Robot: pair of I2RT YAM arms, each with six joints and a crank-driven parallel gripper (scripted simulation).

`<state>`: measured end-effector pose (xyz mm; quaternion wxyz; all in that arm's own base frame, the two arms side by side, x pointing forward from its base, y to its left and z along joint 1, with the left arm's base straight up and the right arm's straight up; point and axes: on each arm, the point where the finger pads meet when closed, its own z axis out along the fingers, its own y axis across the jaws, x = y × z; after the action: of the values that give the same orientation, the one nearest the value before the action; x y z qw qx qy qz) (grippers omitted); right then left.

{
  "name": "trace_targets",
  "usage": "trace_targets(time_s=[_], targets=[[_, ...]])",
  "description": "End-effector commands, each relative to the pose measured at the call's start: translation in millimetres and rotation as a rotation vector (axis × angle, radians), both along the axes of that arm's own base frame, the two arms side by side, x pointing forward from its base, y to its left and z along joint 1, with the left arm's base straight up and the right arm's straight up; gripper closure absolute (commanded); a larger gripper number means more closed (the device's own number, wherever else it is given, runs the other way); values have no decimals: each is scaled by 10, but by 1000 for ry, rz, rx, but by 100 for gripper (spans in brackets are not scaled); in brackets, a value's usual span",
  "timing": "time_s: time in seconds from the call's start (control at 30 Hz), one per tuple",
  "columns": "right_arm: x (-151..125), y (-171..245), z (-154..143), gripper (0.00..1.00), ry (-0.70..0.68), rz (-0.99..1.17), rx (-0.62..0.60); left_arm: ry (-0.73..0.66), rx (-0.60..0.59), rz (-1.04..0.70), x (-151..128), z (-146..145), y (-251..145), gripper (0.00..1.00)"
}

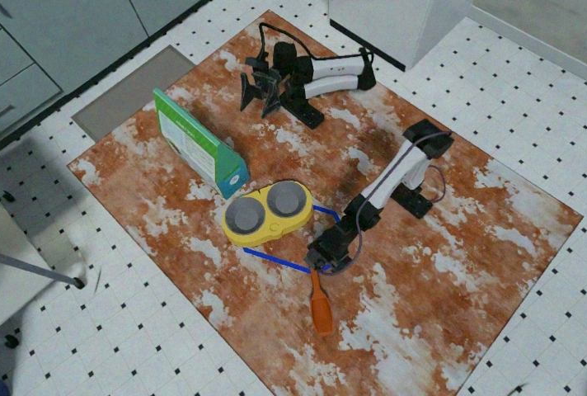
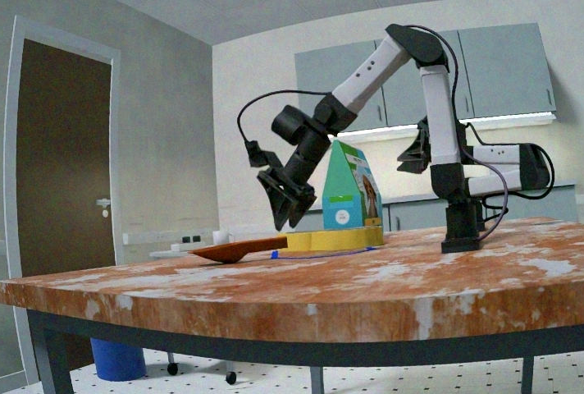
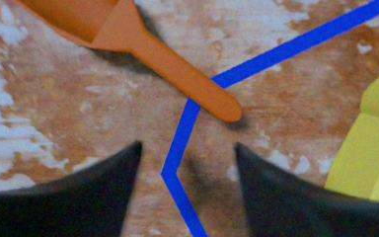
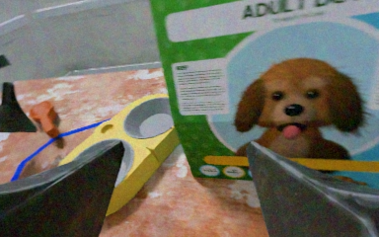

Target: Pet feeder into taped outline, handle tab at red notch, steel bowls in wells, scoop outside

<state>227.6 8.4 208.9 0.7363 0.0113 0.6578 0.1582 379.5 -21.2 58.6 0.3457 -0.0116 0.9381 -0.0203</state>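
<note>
The yellow pet feeder (image 1: 256,238) (image 2: 344,239) (image 3: 356,153) (image 4: 149,173) covers the far-left part of the blue taped outline (image 1: 275,260) (image 3: 275,55) (image 4: 85,127). Two steel bowls (image 1: 244,216) (image 1: 285,200) sit in its wells. The red notch is not visible. The orange scoop (image 1: 321,308) (image 2: 230,253) (image 3: 177,71) (image 4: 45,118) lies with its handle end across the outline's near side and its bowl outside. My left gripper (image 3: 189,143) (image 2: 286,226) is open and empty, above the table beside the handle end. My right gripper (image 4: 186,144) (image 1: 253,113) is open and empty, raised behind the bag, away from the feeder.
A tall green and blue dog food bag (image 1: 186,139) (image 2: 341,199) (image 4: 295,114) stands close behind the feeder, left of the line between it and my right gripper. The left arm reaches over the outline's right side. The table's near-left edge runs beyond the feeder and scoop.
</note>
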Motion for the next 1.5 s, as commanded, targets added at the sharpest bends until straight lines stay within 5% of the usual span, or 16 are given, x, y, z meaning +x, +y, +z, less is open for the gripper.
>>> trace_targets(time_s=[0.0,0.03,0.1,0.93,1.47], targets=[[37,-40,92,0,-8,-79,-17,-45,-33,86,219,166,22,37],[37,-40,92,0,-8,-79,-17,-45,-33,86,219,166,22,37],[59,36,103,0,-12,-67,-21,12,-55,141,185,118,9,52],[168,1252,223,0,-77,269,-68,384,-162,822,333,100,-51,52],[159,2019,-18,0,8,488,-167,429,-159,911,420,3,-87,52]])
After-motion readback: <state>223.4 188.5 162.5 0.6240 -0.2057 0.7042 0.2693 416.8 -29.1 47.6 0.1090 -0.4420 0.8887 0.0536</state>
